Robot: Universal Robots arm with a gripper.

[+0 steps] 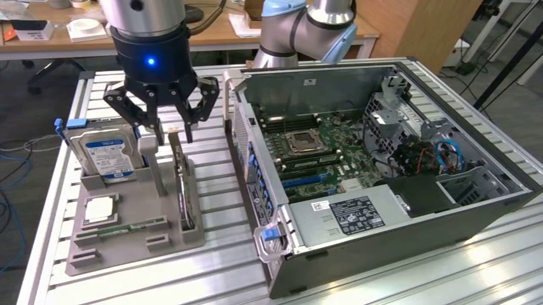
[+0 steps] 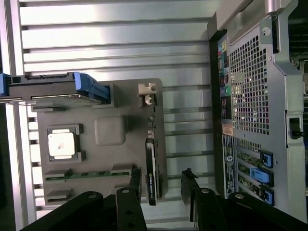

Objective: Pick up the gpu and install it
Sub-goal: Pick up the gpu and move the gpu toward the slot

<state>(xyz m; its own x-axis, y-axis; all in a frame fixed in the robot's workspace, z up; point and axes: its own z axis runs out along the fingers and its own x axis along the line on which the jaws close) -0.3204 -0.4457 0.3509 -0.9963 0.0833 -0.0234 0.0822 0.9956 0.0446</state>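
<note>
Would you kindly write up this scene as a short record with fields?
gripper: open, above the gpu, a finger to each side of it
gpu: standing edge-on in the grey holder, not gripped
holder: also carries the hard drive, CPU and memory stick
case: open, at the exterior view's right of the holder
motherboard: exposed inside the case
task state: gpu not yet picked up
</note>
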